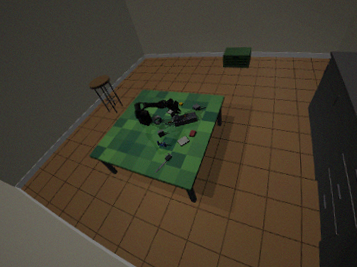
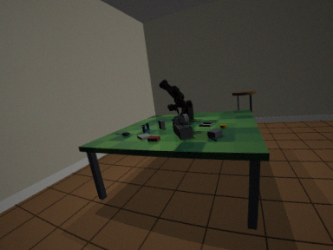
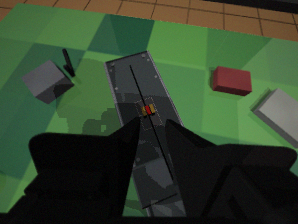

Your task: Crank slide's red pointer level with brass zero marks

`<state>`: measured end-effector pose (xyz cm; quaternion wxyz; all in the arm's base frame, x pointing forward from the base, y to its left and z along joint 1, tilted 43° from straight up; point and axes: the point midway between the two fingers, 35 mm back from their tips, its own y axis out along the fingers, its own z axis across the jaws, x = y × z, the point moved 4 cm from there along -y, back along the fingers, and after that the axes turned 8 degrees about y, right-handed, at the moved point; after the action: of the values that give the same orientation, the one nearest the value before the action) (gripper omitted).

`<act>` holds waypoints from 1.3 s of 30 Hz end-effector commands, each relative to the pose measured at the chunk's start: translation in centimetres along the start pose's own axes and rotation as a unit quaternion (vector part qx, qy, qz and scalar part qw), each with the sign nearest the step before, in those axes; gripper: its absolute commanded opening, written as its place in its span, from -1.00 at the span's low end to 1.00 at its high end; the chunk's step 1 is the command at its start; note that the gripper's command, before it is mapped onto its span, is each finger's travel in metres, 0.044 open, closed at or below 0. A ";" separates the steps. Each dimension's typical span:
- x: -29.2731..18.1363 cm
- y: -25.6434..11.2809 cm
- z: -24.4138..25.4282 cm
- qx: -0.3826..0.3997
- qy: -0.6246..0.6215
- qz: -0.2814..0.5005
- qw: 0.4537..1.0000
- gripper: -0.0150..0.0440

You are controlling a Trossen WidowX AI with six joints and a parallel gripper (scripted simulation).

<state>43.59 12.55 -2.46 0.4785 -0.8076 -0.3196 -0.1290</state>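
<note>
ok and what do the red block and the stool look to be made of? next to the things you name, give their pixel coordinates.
Red block (image 1: 193, 133) (image 2: 153, 139) (image 3: 231, 81): probably painted wood or plastic, matte; flat even color, no bright glints.
Stool (image 1: 100, 82) (image 2: 244, 93): seat likely wood, from its brown color; legs probably dark-painted metal, being thin and dark. Can't confirm either.
</note>
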 end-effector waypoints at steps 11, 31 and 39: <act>0.0 0.0 0.0 -0.001 0.000 0.000 1.000 1.00; 0.0 0.0 0.0 -0.001 0.000 0.000 1.000 -0.49; 0.0 0.0 0.0 0.000 0.000 0.000 1.000 -0.49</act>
<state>43.59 12.55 -2.46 0.4784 -0.8077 -0.3197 -0.1290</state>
